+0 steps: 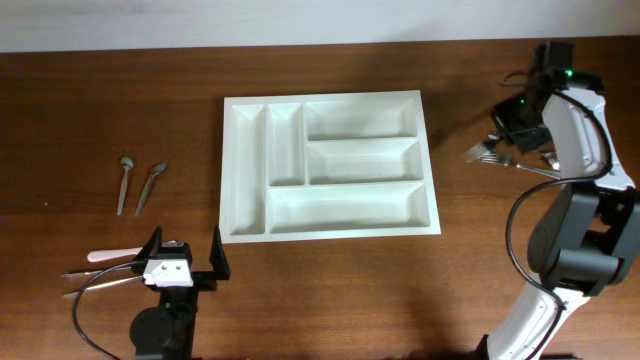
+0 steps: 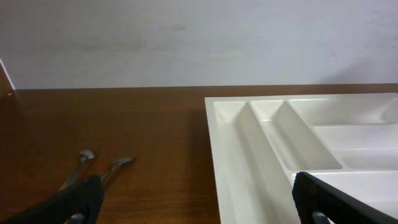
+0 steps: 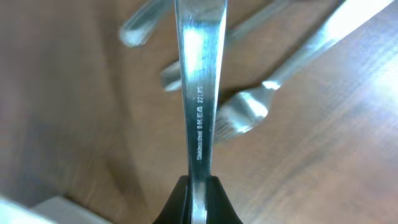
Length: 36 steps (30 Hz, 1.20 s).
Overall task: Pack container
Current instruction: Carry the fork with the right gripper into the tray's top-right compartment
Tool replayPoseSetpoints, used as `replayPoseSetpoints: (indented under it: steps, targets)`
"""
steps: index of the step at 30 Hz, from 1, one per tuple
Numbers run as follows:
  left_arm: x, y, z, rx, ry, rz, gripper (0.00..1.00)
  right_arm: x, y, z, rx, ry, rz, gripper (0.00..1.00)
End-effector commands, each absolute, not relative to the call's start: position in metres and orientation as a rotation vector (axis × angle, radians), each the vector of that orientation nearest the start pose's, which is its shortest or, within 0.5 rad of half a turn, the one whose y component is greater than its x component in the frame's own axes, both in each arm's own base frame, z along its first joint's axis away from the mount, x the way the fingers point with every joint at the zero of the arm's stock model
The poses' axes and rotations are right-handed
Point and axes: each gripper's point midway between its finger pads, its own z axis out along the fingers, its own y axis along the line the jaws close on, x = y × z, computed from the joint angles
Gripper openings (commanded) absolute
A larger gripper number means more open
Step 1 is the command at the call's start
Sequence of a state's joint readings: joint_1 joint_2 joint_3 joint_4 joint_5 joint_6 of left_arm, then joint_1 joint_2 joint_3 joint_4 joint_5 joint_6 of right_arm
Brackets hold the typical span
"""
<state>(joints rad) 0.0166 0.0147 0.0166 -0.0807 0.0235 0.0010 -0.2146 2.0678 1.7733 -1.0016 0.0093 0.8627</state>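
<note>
Two grippers: left gripper (image 1: 185, 245) agape, right gripper (image 3: 198, 186) tight on a glossy flat steel handle (image 3: 199, 93).

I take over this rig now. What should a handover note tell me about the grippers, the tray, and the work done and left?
Tray: mid-table, all compartments empty.
Left gripper: open, empty, near the tray's front left corner.
Right gripper: shut on a steel handle, over the cutlery right of the tray.
Two spoons lie left of the tray, more cutlery beside the left gripper.
Done: nothing packed.
Left: all pieces.
</note>
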Motion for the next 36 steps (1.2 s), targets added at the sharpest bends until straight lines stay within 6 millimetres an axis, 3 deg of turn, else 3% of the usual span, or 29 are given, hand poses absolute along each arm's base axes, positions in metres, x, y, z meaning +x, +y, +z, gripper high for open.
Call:
replayPoseSetpoints:
  steps: [1,8,15,23,28,36]
  targets:
    - [0.246,0.0,0.157,0.021,1.646,0.001,0.99,0.476,-0.063,0.112,1.24,2.535,0.231,0.04]
    - [0.246,0.0,0.158,0.021,1.645,0.001,0.99,0.499,0.016,0.123,1.06,2.56,0.432,0.04]
    - [0.246,0.0,0.157,0.021,1.646,0.001,0.99,0.507,0.072,0.133,1.14,2.512,0.571,0.04]
    - [0.246,0.0,0.157,0.021,1.646,0.001,0.99,0.503,0.113,0.132,1.414,2.415,0.635,0.04]
    - [0.246,0.0,0.157,0.021,1.646,0.001,0.99,0.509,0.132,0.136,1.445,2.344,0.641,0.04]
    - [0.246,0.0,0.157,0.021,1.646,0.001,0.99,0.508,0.141,0.135,1.692,2.202,0.677,0.05]
